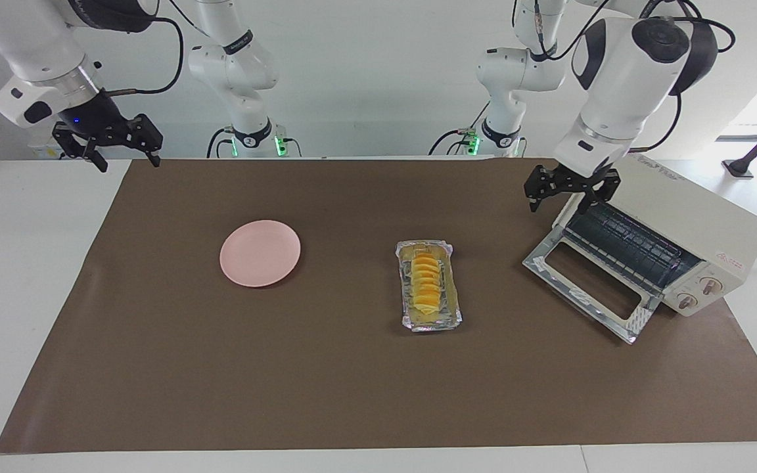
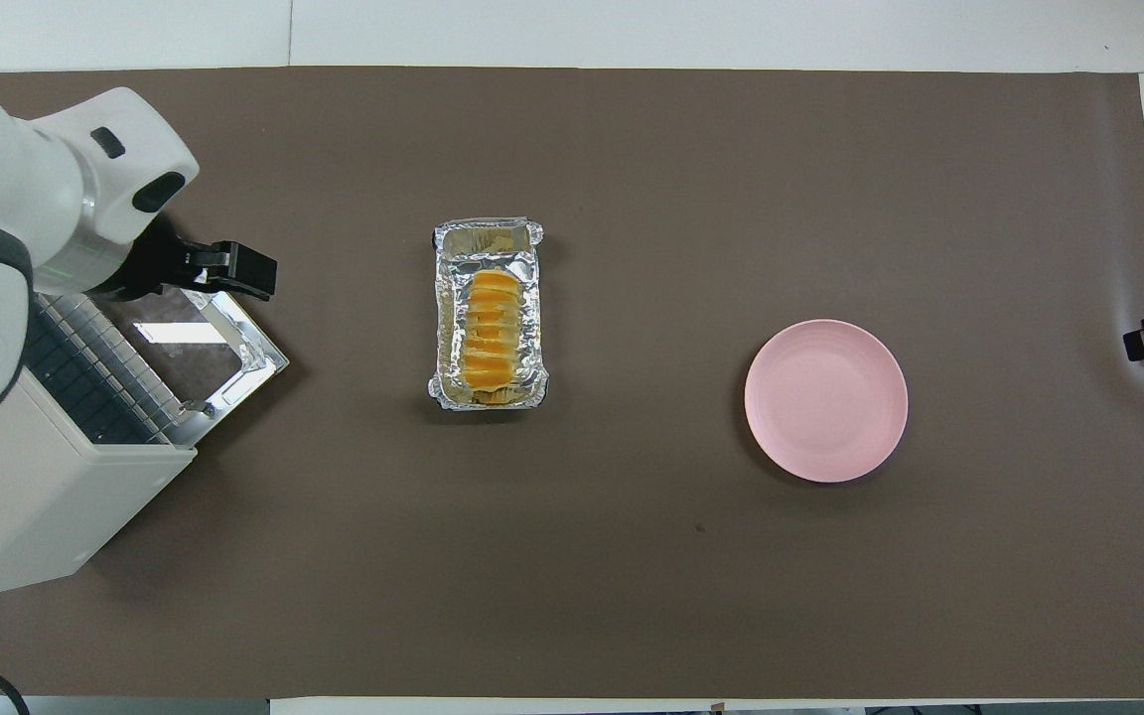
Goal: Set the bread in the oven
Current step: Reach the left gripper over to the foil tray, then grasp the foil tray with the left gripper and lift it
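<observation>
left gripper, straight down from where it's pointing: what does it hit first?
Probably the oven: the open left gripper hangs fingers down, by the open door's outer edge. Depth is unclear.

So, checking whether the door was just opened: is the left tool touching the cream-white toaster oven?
Cannot tell. In the facing view the open left tool hangs at the cream-white toaster oven's upper front edge, overlapping it; neither view shows a gap or contact plainly.

Ridged yellow-orange bread lying flat, cream oven door down
</observation>
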`<state>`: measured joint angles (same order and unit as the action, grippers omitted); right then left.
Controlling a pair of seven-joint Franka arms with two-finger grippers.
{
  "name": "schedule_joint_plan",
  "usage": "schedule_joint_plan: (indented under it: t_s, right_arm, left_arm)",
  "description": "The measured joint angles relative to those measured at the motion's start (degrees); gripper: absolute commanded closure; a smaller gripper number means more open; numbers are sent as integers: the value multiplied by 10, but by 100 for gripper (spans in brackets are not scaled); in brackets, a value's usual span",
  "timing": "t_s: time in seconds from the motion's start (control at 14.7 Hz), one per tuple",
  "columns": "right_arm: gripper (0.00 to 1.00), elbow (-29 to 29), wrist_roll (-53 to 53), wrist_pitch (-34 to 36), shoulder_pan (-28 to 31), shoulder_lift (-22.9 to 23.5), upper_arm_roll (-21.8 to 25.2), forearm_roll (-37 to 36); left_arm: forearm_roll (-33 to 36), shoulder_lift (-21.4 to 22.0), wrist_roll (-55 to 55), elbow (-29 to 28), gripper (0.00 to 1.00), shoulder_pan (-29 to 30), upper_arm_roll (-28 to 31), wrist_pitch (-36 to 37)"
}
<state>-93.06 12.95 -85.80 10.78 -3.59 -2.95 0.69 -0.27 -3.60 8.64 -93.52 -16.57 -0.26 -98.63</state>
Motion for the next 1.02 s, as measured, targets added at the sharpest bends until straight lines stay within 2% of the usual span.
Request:
schedule_joint_plan:
  t_s: [0.14, 0.61, 0.75, 0.89, 1.02]
  right_arm:
    - [0, 0, 0, 0, 0, -1, -1, 0]
    - [0, 0, 0, 0, -1, -2, -4, 0]
    - [0, 0, 0, 0, -1, -2, -4, 0]
    - [0, 0, 0, 0, -1, -2, -4, 0]
    - [0, 0, 0, 0, -1, -2, -4, 0]
  left_arm:
    - [0, -19, 67, -1, 0, -51, -1, -23]
    - [-6, -161, 196, 42, 0, -179, -2, -103]
    - [-6, -201, 221, 73, 0, -200, -1, -100]
    - [-7, -287, 240, 159, 1, -208, 0, -73]
    - [-7, -318, 245, 186, 2, -208, 1, -75]
